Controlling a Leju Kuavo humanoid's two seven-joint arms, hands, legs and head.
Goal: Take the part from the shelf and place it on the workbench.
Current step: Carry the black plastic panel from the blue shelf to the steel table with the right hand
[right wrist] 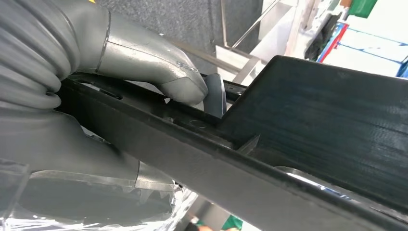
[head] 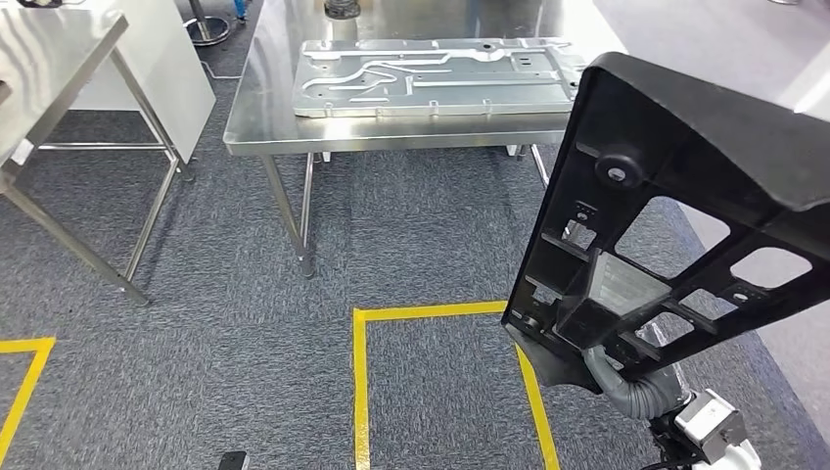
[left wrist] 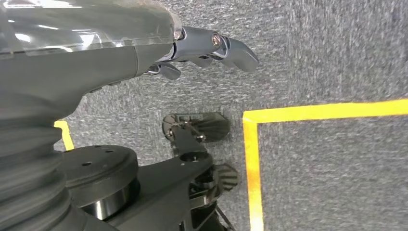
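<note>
Carrying is the step you are in: the right robot hand (head: 612, 367) grips the black plastic frame part (head: 675, 186) at its lower edge, thumb (right wrist: 159, 72) pressed over the rim, and holds it tilted up in the air, well short of the worktop. The left robot hand (left wrist: 211, 50) hangs over the grey carpet (head: 245, 294) holding nothing, fingers loosely apart. Ahead of you, past the yellow floor tape (head: 431, 313), stands the steel worktop (head: 264, 108) with a stamped metal plate (head: 436, 76) already lying on it. Next, I judge, you must close in and lower the part flat. No containers appear.
</note>
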